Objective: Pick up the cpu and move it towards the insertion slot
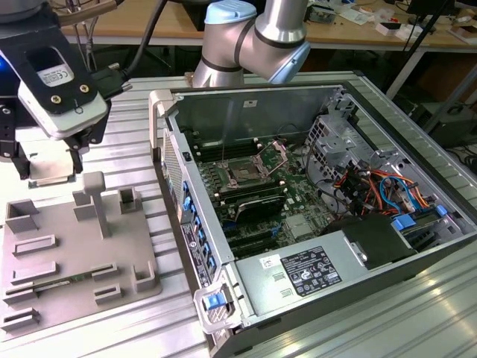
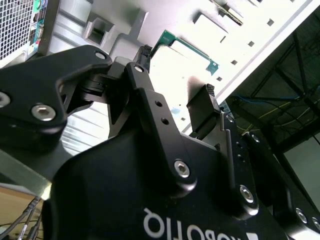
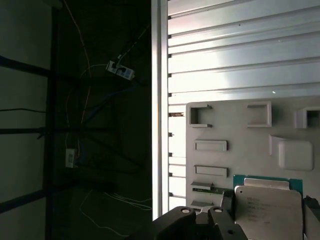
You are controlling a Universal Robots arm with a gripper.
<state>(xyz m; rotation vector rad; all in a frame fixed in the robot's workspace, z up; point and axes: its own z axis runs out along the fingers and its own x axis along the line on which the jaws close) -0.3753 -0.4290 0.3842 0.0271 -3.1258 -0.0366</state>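
Step in hand: the pick, after lift-off. The gripper [image 1: 51, 171] is over the back corner of the grey tray [image 1: 74, 257], on the exterior view's left. Its jaws are narrowed to chip width, one finger against each side edge of the cpu [image 3: 269, 210], nothing else held. The chip looks level, face up, well above the tray. I judge it lifted. The insertion slot [image 1: 244, 173] is well apart, inside the open pc case [image 1: 246, 101], with its load plate [image 1: 282, 154] tipped up. The transfer calls for keeping the chip flat, clearing the case's side wall, and coming in over the socket from above.
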